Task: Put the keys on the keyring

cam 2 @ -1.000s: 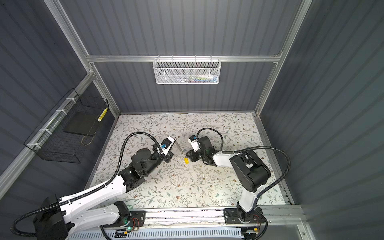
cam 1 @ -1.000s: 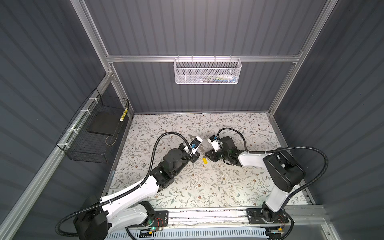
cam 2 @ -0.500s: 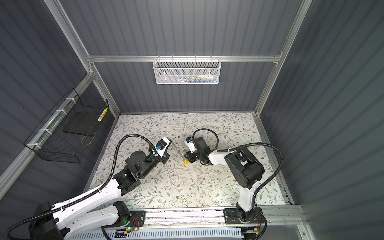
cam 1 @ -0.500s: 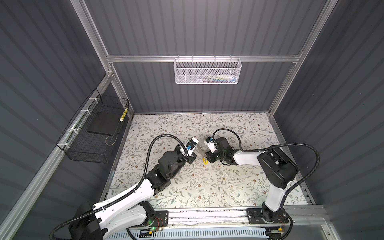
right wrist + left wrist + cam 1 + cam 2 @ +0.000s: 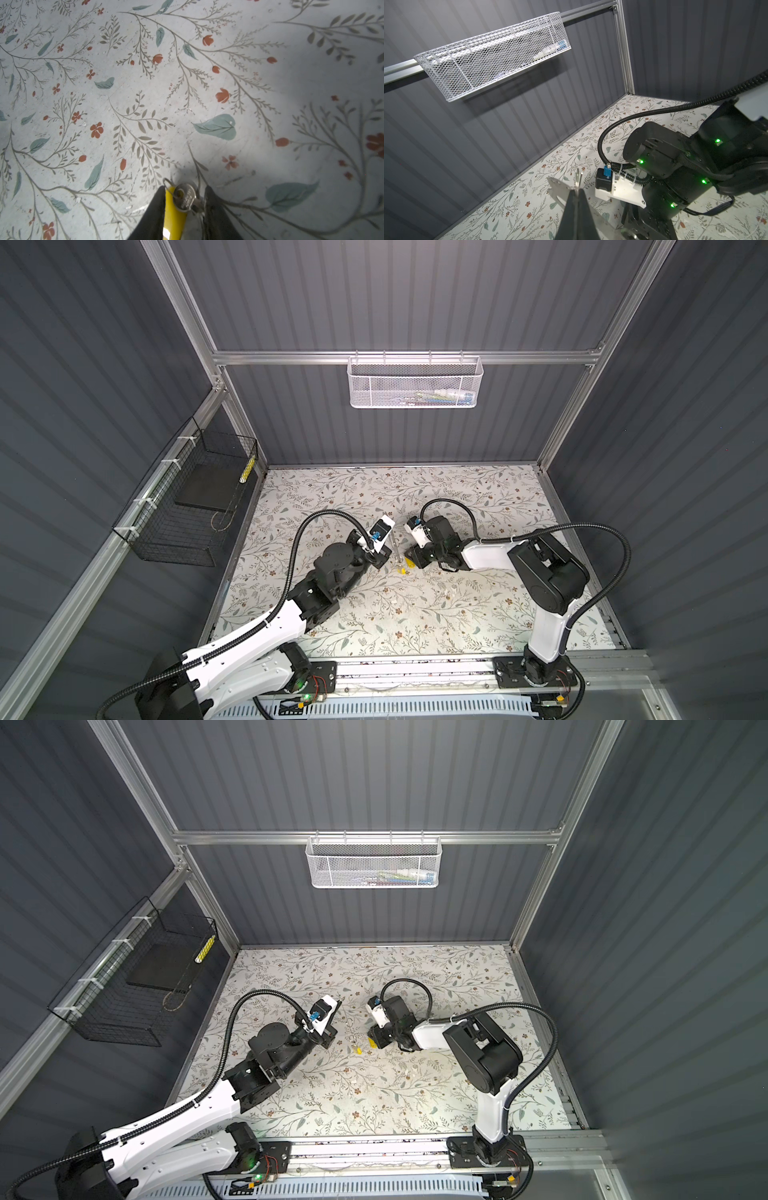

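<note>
The flowered mat (image 5: 415, 614) covers the floor of a grey ribbed booth. It is walled at the back and on both sides, and edged at the front by a metal rail (image 5: 415, 668) that carries both arm bases. Most of the mat is bare: the back strip, the right side and the wide front stretch are all open, and the work is bunched at the middle. A black wire basket (image 5: 187, 510) hangs outside the left edge, and a white mesh basket (image 5: 413, 383) hangs high on the back wall. Both are well apart from the arms.

The left arm (image 5: 328, 572) reaches slantwise from the front left corner to the middle, its wrist turned up toward the back wall. The right arm (image 5: 544, 572) rises from the front right, folds at the elbow and stretches low and leftward across the mat. The two tips are near each other, with a narrow gap between them.

The left claw (image 5: 577, 192) is pinched fully closed on the keyring (image 5: 560, 192), a flat grey metal piece with a holed tab that juts out beside the fingertips. Thin metal stands edge-on out of the pinch. The right claw (image 5: 185, 188) is partway closed, low over the mat, with a key (image 5: 185, 199) and its yellow tag (image 5: 174, 216) between its fingers. A second yellow tag (image 5: 356, 1051) shows under the left claw, below thin silvery bits; whether it touches the mat cannot be told.
</note>
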